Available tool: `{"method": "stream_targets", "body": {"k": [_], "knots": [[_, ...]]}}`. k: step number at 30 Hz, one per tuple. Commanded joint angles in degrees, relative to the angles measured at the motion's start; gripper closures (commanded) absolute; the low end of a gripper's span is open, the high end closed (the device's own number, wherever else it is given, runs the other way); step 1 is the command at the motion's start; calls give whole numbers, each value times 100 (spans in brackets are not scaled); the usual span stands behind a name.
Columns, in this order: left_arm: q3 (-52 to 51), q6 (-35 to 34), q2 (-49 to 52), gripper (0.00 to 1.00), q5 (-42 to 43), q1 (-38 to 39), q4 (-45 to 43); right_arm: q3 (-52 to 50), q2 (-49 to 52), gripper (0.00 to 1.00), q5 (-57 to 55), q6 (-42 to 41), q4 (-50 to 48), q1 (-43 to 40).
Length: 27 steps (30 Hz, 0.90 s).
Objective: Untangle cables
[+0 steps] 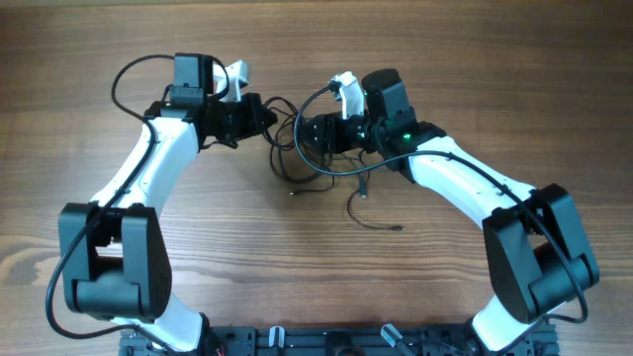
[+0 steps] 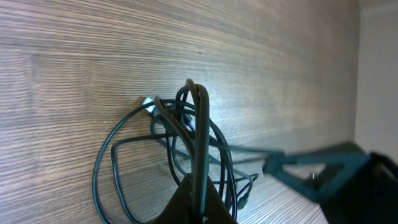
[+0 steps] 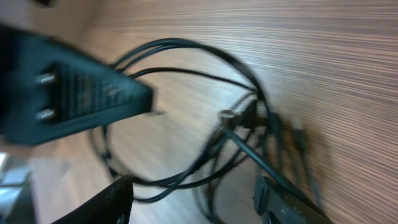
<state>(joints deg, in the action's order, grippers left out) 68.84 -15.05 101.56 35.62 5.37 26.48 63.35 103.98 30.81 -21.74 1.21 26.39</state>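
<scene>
The left arm (image 1: 153, 168) and right arm (image 1: 460, 183) had white links, black joints, looping black wiring (image 1: 117, 84), one green light (image 1: 404, 136).

- Overhead view: bright, even light and sharp focus from edge to edge. The arms throw only faint, soft shadows on the table (image 1: 316, 297). A small green light (image 1: 404, 137) glows right of centre.
- Left wrist view: the wood grain is crisp at upper left. The cables (image 2: 200, 124) near the lens are slightly soft, the lower right is out of focus, and the right edge is washed pale.
- Right wrist view: smeared throughout, worst at upper left and along the bottom edge, with the grain streaked.
</scene>
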Motion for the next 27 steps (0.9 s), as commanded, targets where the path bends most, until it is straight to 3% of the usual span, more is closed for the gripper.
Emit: {"method": "stream_targets", "body": {"k": [1, 6, 11, 21, 27], "knots": [[-28, 487, -146, 96, -15, 120, -57, -4, 81, 41, -813, 76, 153, -28], [-28, 568, -146, 96, -13, 151, -57, -7, 81, 42, -833, 79, 315, -28], [-28, 568, -146, 96, -11, 166, -57, -7, 81, 31, -898, 11, 293, -26], [-28, 562, -146, 96, -11, 299, -76, -7, 153, 30, -1165, -2463, 245, 0], [-28, 560, -146, 93, -11, 382, -120, -7, 431, 13, -1322, -3648, 31, 4]]}}
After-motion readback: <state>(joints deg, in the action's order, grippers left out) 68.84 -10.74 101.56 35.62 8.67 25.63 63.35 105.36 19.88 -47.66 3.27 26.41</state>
